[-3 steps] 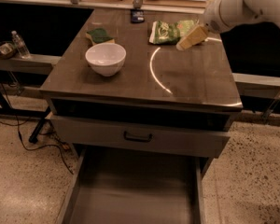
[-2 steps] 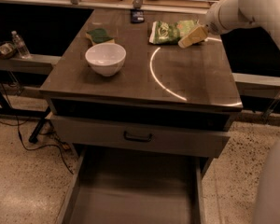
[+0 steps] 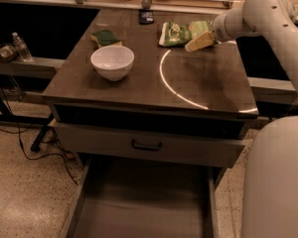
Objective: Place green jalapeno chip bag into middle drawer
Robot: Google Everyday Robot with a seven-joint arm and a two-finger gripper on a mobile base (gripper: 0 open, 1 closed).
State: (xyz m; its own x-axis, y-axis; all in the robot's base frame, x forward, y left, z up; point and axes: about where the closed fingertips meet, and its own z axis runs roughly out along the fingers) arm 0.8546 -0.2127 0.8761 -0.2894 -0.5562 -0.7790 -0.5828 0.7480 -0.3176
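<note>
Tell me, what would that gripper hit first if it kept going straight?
Probably the green jalapeno chip bag: the gripper hangs at the bag's right edge as pictured, angled down-left toward it. Depth is unclear, so its tip might meet the tabletop just beside the bag instead.
</note>
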